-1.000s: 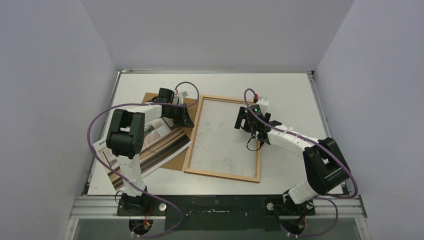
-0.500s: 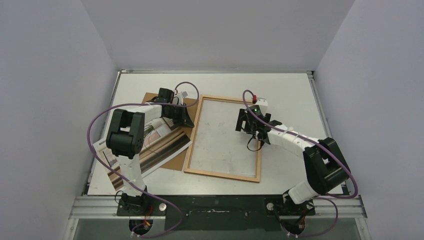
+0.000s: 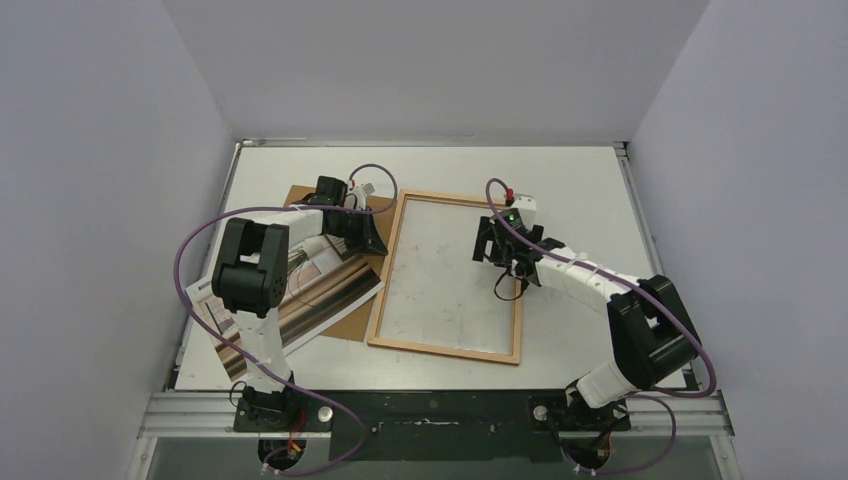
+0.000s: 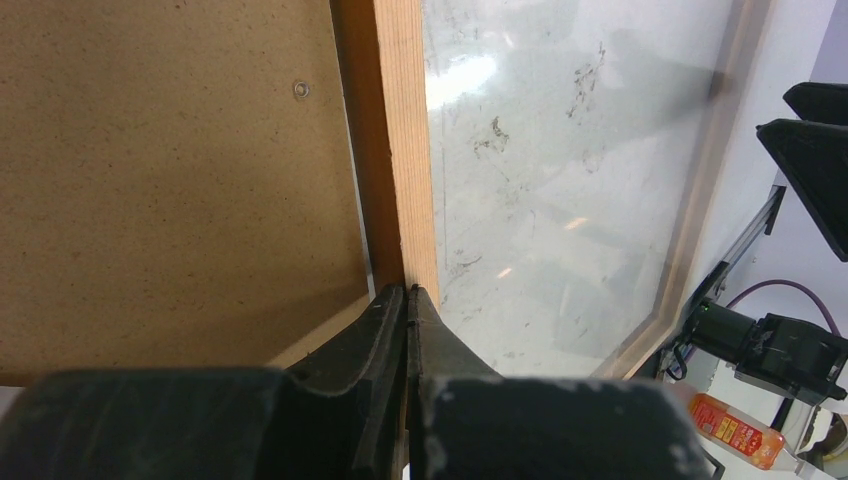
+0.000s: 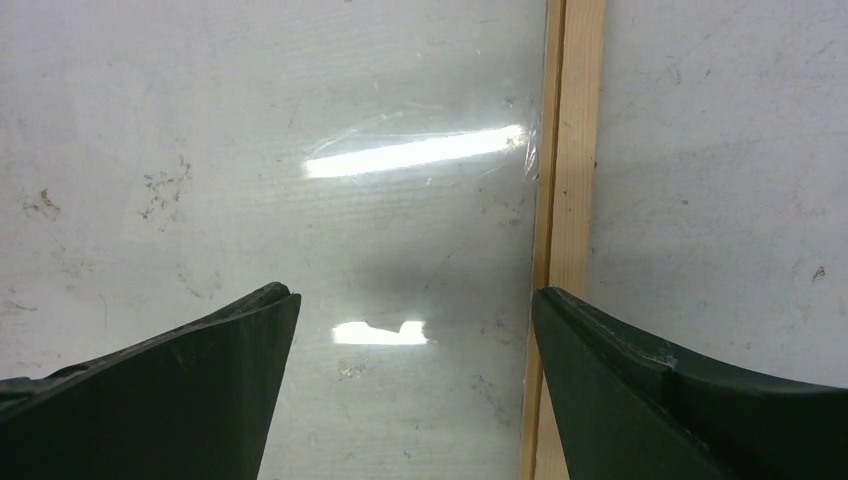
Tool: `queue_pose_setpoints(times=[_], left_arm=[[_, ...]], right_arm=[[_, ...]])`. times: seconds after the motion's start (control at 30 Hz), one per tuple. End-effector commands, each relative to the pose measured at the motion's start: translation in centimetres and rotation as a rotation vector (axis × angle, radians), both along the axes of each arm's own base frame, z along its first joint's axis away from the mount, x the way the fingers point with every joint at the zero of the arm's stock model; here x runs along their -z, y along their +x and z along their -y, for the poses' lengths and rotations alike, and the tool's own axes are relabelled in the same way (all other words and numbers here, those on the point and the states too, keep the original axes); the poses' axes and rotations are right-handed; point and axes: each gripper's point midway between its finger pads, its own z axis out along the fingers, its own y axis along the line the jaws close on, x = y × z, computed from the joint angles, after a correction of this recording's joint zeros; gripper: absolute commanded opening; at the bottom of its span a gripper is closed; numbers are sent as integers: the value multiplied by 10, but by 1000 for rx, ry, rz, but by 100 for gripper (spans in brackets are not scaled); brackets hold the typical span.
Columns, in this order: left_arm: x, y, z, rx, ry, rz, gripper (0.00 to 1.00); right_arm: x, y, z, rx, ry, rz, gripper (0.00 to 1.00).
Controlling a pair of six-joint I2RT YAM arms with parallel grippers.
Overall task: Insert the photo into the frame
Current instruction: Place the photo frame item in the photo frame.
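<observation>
The frame (image 3: 445,350) lies flat mid-table, a thin wooden rectangle with a clear pane. The photo (image 3: 310,290), with beige and brown bands, lies face up to its left, partly on a brown backing board (image 3: 352,322). My left gripper (image 3: 378,243) is shut, and its tips (image 4: 410,292) are at the frame's left rail (image 4: 405,150), between the board (image 4: 180,170) and the pane (image 4: 560,180). It holds nothing that I can see. My right gripper (image 3: 487,243) is open and empty. It hovers (image 5: 412,300) over the pane, with one finger (image 5: 600,360) above the right rail (image 5: 565,200).
The grey table (image 3: 580,180) is walled at the back and both sides. A metal rail runs along its near edge, where the arm bases stand. My left arm reaches across the photo and the board. A small orange-labelled item (image 4: 730,430) shows off the table near the arm bases.
My right gripper has shifted very slightly over the pane. The left gripper, frame, photo and board have not moved.
</observation>
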Motion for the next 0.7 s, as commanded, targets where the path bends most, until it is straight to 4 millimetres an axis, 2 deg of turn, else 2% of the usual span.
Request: queue_pose_setpoints(times=[0.0,0.23,0.43,0.57,0.67], left_arm=[[3,0,-2,11,3,-16,0],[3,1,-2,11,3,-17,0],[4,0,-2,12,4,-20,0],[4,0,-2,10,4,-24,0],[5,-1,-2,11,4,-26,0]], right_arm=[[-28,19,4,19,-11,71,90],[-29,19,12,12,-54,64,90],[-34,21,2,-9,-18,90,90],[-32,17,-9,-9,12,90,98],[-28,12,-14,-6,47,87,92]])
